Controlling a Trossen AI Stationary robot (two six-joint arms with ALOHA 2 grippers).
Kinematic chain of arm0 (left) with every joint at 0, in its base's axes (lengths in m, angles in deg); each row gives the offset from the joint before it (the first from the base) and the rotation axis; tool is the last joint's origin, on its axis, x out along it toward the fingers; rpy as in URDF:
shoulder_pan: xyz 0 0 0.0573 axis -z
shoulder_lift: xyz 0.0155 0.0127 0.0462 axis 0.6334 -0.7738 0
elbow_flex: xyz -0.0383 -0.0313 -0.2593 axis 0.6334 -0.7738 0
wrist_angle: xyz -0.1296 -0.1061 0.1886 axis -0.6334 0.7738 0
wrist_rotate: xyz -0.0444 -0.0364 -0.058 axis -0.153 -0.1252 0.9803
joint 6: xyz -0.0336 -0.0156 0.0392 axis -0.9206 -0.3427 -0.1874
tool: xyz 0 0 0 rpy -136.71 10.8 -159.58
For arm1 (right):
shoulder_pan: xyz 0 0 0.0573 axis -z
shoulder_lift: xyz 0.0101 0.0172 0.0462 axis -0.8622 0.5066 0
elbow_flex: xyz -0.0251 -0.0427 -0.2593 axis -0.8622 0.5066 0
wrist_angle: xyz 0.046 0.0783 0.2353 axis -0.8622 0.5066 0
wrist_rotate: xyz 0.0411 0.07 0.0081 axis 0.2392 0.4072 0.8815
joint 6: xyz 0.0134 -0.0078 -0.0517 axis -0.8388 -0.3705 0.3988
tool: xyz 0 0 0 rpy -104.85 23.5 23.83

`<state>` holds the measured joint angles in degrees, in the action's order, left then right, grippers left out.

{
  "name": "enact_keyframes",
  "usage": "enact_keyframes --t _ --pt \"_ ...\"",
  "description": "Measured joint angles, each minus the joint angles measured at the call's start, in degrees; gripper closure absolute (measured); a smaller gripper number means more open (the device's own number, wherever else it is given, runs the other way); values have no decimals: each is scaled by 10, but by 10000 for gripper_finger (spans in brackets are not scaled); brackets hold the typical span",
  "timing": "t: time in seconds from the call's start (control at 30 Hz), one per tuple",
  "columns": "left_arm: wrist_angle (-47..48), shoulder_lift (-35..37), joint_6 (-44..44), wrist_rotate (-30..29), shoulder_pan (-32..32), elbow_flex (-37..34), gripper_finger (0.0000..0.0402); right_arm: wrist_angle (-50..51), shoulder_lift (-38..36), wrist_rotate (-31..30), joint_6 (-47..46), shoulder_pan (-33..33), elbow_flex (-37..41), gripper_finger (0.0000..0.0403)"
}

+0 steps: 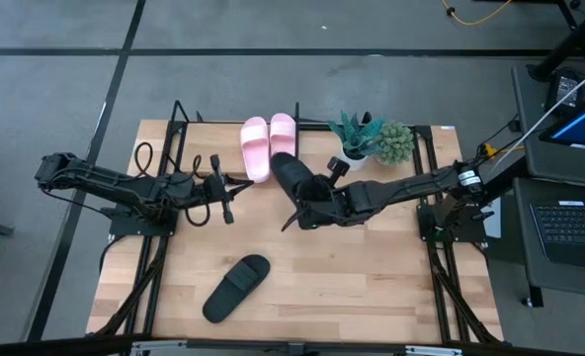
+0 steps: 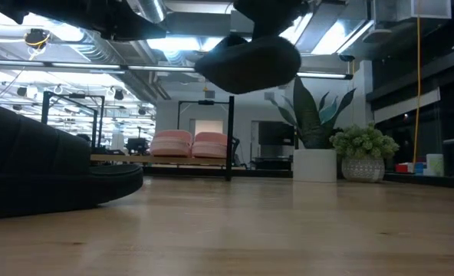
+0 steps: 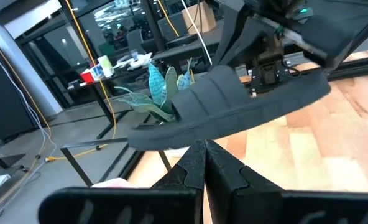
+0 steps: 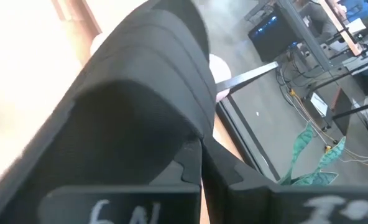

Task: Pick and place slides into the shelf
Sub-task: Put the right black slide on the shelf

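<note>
Two pink slides [image 1: 268, 145] lie side by side on the shelf [image 1: 181, 121] at the table's far edge; the low view shows these pink slides [image 2: 190, 143] on the shelf's wooden base [image 2: 127, 159]. A black slide [image 1: 289, 172] is aloft just to the right of them, in my right gripper [image 1: 309, 205]. It also shows high in the low view as the black slide [image 2: 250, 63]. A second black slide [image 1: 236, 288] lies flat on the table, near the near edge. My left gripper [image 3: 204, 167] is shut and hovers left of the held slide, touching nothing. My right gripper is shut on the black slide [image 4: 140, 106] at its side, by the strap [image 4: 190, 134]; the slide itself covers most of the place of contact. The fingers come from the table's right and above. The slide [image 3: 234, 109] is lifted clear of the table, roughly level, sole down.
Two potted plants [image 1: 355, 137] [image 1: 394, 142] stand at the far edge, right of the shelf. Black side rails [image 1: 441, 267] run along both sides of the table. Bare wooden tabletop [image 1: 352, 287] lies between the arms and the near edge.
</note>
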<state>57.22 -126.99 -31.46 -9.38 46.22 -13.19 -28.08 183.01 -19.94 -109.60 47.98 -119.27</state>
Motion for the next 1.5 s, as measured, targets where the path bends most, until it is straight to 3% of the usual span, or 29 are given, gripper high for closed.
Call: enact_keyframes --t 0.8,1.23,1.5 --pt "-18 0 46 1 0 0 399 -111 -2 -21 80 13 -29 403" --pt "-42 0 44 -3 0 0 262 -111 -2 -21 80 13 -29 403" --pt "-128 0 75 -4 0 0 245 -128 -2 -90 105 19 -29 403"
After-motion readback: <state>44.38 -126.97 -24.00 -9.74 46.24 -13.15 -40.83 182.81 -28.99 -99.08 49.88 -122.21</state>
